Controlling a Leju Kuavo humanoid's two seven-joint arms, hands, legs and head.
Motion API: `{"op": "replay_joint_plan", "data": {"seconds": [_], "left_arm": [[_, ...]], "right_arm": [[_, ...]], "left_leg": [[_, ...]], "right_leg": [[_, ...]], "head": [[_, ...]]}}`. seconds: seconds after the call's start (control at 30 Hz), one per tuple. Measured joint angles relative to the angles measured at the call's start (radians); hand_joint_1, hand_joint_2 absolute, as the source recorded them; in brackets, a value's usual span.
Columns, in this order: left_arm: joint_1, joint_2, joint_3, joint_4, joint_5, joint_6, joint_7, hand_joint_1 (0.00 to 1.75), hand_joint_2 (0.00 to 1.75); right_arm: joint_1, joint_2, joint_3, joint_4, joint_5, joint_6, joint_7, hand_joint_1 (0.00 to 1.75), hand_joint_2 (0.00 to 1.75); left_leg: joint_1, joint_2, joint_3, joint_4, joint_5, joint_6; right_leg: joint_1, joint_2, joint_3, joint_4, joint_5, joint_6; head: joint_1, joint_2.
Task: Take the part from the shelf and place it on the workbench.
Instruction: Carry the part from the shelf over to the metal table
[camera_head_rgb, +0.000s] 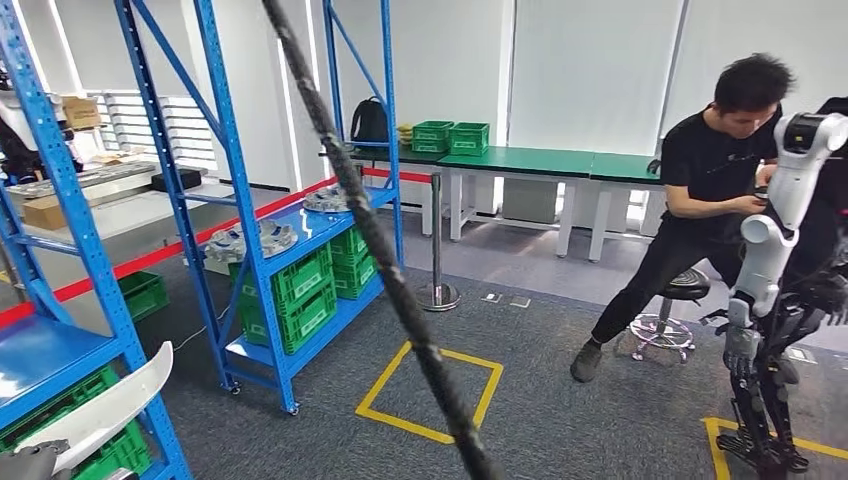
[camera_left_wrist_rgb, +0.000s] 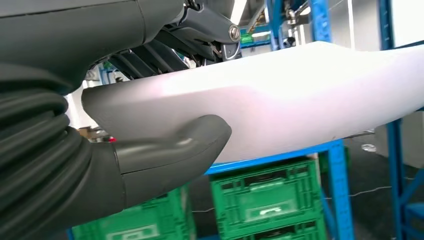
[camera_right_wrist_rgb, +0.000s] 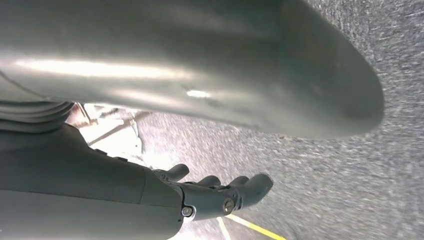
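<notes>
the left hand (camera_left_wrist_rgb: 150, 100) gripped the long white part (camera_left_wrist_rgb: 300, 100), thumb beneath it, beside the blue shelf (camera_head_rgb: 240, 200). the right hand (camera_right_wrist_rgb: 220, 192) held nothing, fingers loosely curled above grey carpet (camera_right_wrist_rgb: 360, 175).

Floor: grey carpet (camera_head_rgb: 560, 330) w/ yellow tape square (camera_head_rgb: 430, 390). Blue steel shelving (camera_head_rgb: 235, 190) at left, green crates (camera_head_rgb: 300, 295) on lower tiers. Green-top workbenches (camera_head_rgb: 520, 160) along white rear wall (camera_head_rgb: 590, 70). Windows w/ blinds (camera_head_rgb: 140, 125) left; daylight.
</notes>
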Motion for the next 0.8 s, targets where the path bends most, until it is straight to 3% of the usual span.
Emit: {"op": "replay_joint_plan", "data": {"seconds": [0.03,0.07,0.1,0.13,0.2,0.27,0.33,0.4,0.47,0.5,0.57,0.6,0.67,0.73,0.8], "left_arm": [[0.005,0.000,0.000,0.001,0.014,0.005,-0.006,1.75,1.75],[0.010,0.000,0.000,0.002,0.029,0.010,-0.012,1.75,1.75],[0.014,0.000,0.001,0.002,0.043,0.015,-0.019,1.75,1.75],[0.016,0.000,0.002,0.002,0.055,0.020,-0.023,1.75,1.75],[0.017,0.002,0.006,0.002,0.072,0.031,-0.024,1.75,1.75],[0.018,0.005,0.009,0.002,0.075,0.042,0.001,1.75,1.75],[0.019,0.002,0.011,0.002,0.064,0.049,0.050,1.75,1.75],[0.018,-0.005,0.011,0.002,0.056,0.041,0.086,1.75,1.75],[0.018,-0.007,0.013,0.003,0.069,0.022,0.089,1.75,1.75],[0.019,-0.007,0.017,0.004,0.089,0.007,0.079,1.75,1.75],[0.022,-0.011,0.045,0.006,0.188,-0.048,0.030,1.75,1.75],[0.023,-0.014,0.072,0.006,0.261,-0.092,-0.005,1.75,1.75],[0.024,-0.023,0.149,0.006,0.414,-0.196,-0.065,1.75,1.75],[0.021,-0.028,0.235,0.006,0.534,-0.302,-0.075,1.75,1.75],[0.020,-0.032,0.317,0.008,0.613,-0.406,-0.050,1.75,1.75]], "right_arm": [[0.001,0.000,-0.003,0.000,0.001,-0.002,-0.002,0.00,0.00],[0.002,0.000,-0.006,0.000,0.002,-0.003,-0.004,0.00,0.00],[0.002,-0.001,-0.010,0.000,0.003,-0.003,-0.007,0.00,0.00],[0.001,-0.001,-0.013,0.000,0.004,-0.003,-0.010,0.00,0.00],[0.000,-0.002,-0.017,0.000,0.004,-0.001,-0.013,0.00,0.00],[-0.002,-0.003,-0.020,0.000,0.008,0.002,-0.012,0.00,0.00],[0.001,-0.004,-0.022,0.000,0.016,0.007,-0.009,0.00,0.00],[0.004,-0.006,-0.022,0.000,0.024,0.008,-0.005,0.00,0.00],[0.002,-0.008,-0.022,0.000,0.028,0.007,-0.003,0.00,0.00],[0.001,-0.009,-0.022,0.000,0.028,0.007,-0.004,0.00,0.00],[0.000,-0.010,-0.023,0.000,0.028,0.008,-0.010,0.00,0.00],[0.000,-0.010,-0.023,0.000,0.027,0.009,-0.014,0.00,0.00],[-0.002,-0.012,-0.023,0.000,0.028,0.010,-0.017,0.00,0.00],[-0.006,-0.013,-0.023,-0.001,0.031,0.012,-0.017,0.00,0.00],[-0.010,-0.013,-0.023,-0.002,0.036,0.014,-0.017,0.00,0.00]], "left_leg": [[0.000,-0.004,-0.023,0.049,-0.013,-0.001],[0.000,-0.006,-0.031,0.062,-0.006,0.000],[0.001,-0.008,-0.020,0.036,0.019,0.002],[0.002,-0.015,0.007,-0.024,0.057,0.004],[0.006,-0.055,0.069,-0.154,0.107,0.009],[0.006,-0.083,0.094,-0.206,0.112,0.013],[0.004,-0.069,0.095,-0.212,0.116,0.023],[0.006,-0.045,0.098,-0.222,0.123,0.038],[0.004,-0.020,0.099,-0.225,0.126,0.049],[0.002,-0.007,0.097,-0.224,0.126,0.052],[0.000,0.020,0.096,-0.221,0.124,0.054],[-0.001,0.032,0.095,-0.219,0.123,0.053],[-0.002,0.058,0.095,-0.214,0.118,0.049],[-0.007,0.080,0.095,-0.209,0.112,0.039],[-0.010,0.102,0.098,-0.210,0.109,0.028]], "right_leg": [[0.000,0.014,0.000,0.000,0.000,0.000],[0.000,0.027,0.000,0.001,0.000,0.000],[0.000,0.041,0.000,0.003,0.001,0.000],[0.000,0.055,0.000,0.005,0.001,0.001],[-0.001,0.081,-0.004,0.010,0.002,0.007],[-0.004,0.105,-0.014,0.009,0.008,0.021],[-0.009,0.125,-0.023,0.005,0.017,0.037],[-0.004,0.091,-0.038,0.030,0.001,0.045],[0.001,0.026,-0.086,0.131,-0.054,0.049],[0.001,0.007,-0.117,0.197,-0.084,0.050],[0.000,-0.008,-0.149,0.274,-0.106,0.051],[0.000,-0.012,-0.138,0.259,-0.092,0.050],[0.003,-0.040,-0.067,0.134,-0.041,0.045],[0.009,-0.074,-0.013,0.033,-0.012,0.035],[0.014,-0.071,-0.008,0.017,-0.008,0.025]], "head": [[-0.001,0.000],[-0.001,0.000],[-0.002,0.000],[-0.002,0.000],[-0.003,0.000],[-0.002,0.000],[-0.001,0.000],[0.002,0.000],[0.005,0.000],[0.007,0.000],[0.007,0.000],[0.008,0.000],[0.008,0.000],[0.008,0.000],[0.006,0.000]]}}
